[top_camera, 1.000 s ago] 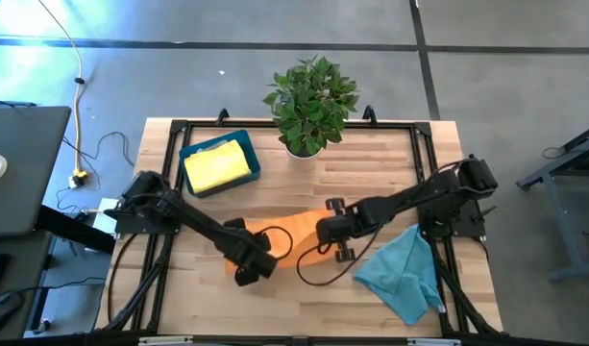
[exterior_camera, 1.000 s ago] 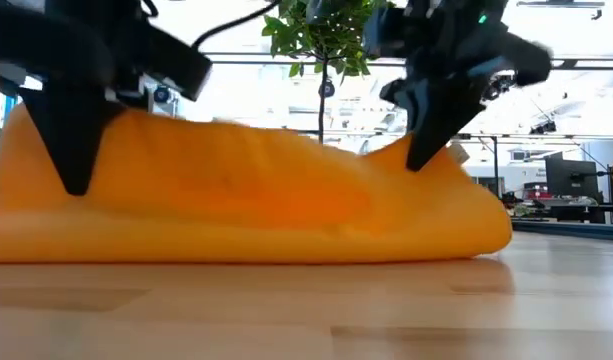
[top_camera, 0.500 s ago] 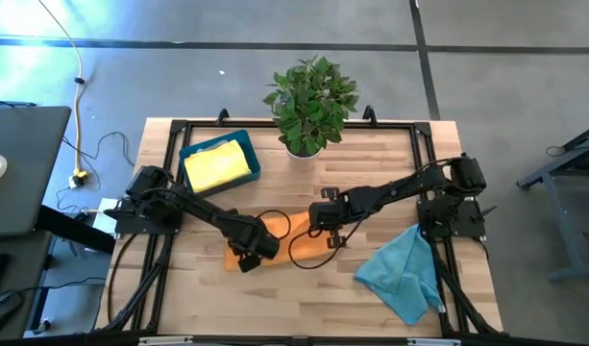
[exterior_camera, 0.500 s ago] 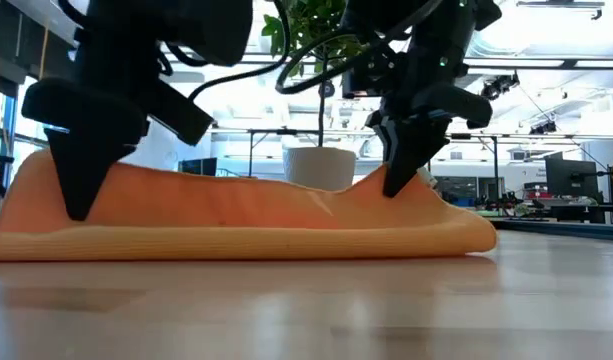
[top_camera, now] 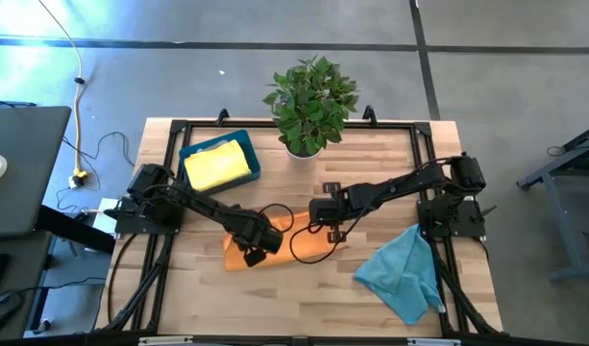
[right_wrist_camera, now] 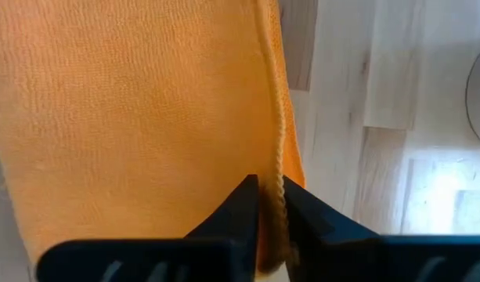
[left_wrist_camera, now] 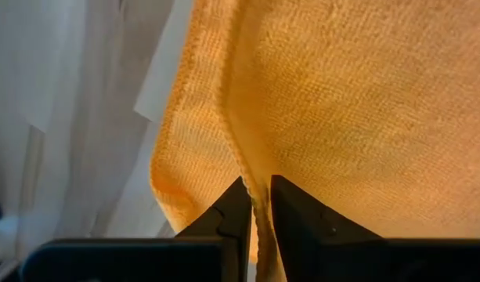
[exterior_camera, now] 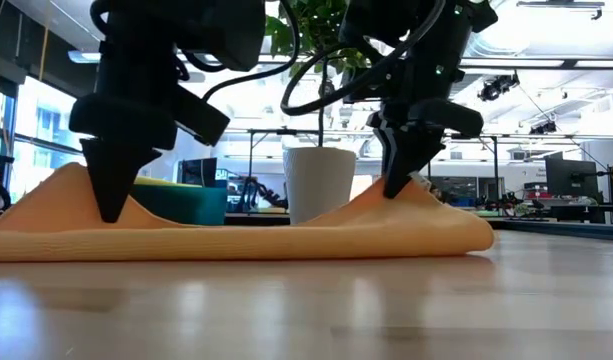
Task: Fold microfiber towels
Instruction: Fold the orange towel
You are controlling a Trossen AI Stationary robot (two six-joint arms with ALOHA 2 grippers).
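Both grippers pinch the hem of the orange towel (top_camera: 275, 245), which lies folded near the middle of the table (top_camera: 371, 173). Left gripper (top_camera: 255, 252) sits at about 9 o'clock on the cloth; in the left wrist view its fingers (left_wrist_camera: 238, 207) stand only a sliver apart with the stitched edge (left_wrist_camera: 241, 168) caught between them. In the low view that corner is drawn up into a small peak (exterior_camera: 81, 185) under the arm.

Right gripper (top_camera: 334, 231) is at roughly 3 o'clock on the same towel, its jaws likewise nearly closed around the hem (right_wrist_camera: 276, 157), raising a second peak (exterior_camera: 406, 190). Between the two peaks the cloth sags flat on the wood, and its folded front edge (exterior_camera: 236, 245) runs straight along the tabletop.

From table centre, a blue tray (top_camera: 193, 154) holding a yellow towel (top_camera: 217, 165) sits at 10 o'clock, a potted plant (top_camera: 308, 101) at 12 o'clock, and a crumpled teal towel (top_camera: 400, 274) at 4 o'clock, apart from the orange one. Bare wood lies open along the near edge at 6 o'clock and between the plant and the right arm's base.
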